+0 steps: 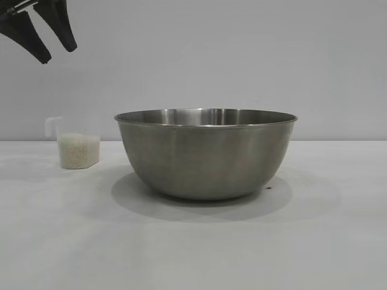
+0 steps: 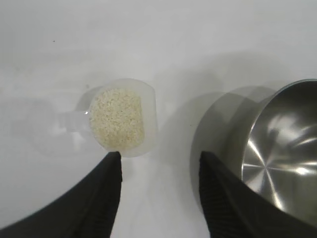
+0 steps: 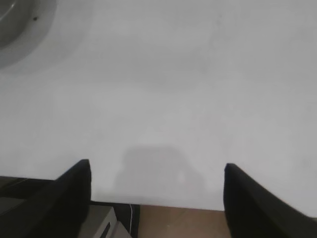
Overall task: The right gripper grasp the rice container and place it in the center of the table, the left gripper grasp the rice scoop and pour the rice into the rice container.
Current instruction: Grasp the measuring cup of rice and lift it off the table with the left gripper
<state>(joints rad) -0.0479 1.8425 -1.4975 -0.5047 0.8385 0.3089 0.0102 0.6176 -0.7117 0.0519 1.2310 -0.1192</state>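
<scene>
Exterior view: the rice scoop (image 1: 78,150), a small clear cup holding white rice (image 1: 77,152), stands upright on the table (image 1: 193,241) to the left of the rice container (image 1: 205,154) and apart from it, its handle turned away from the bowl. The rice container, a large steel bowl, sits about mid-table and looks empty. High above the scoop and to the bowl's upper left hangs the left gripper (image 1: 47,37), jaws spread, holding nothing. From its wrist camera the left gripper (image 2: 158,163) frames bare table between scoop (image 2: 121,119) and bowl (image 2: 282,148), with one finger just short of the cup's rim. The right gripper (image 3: 157,168), spread wide and empty, is well away from the bowl, over the table's edge.

The bowl appears placed, so the scoop's pickup is the step in hand. To do it well, the left gripper should shift away from the bowl until its jaws straddle the handle, descend squarely, and close firmly, keeping the cup level so no rice spills before the tilt over the bowl.
</scene>
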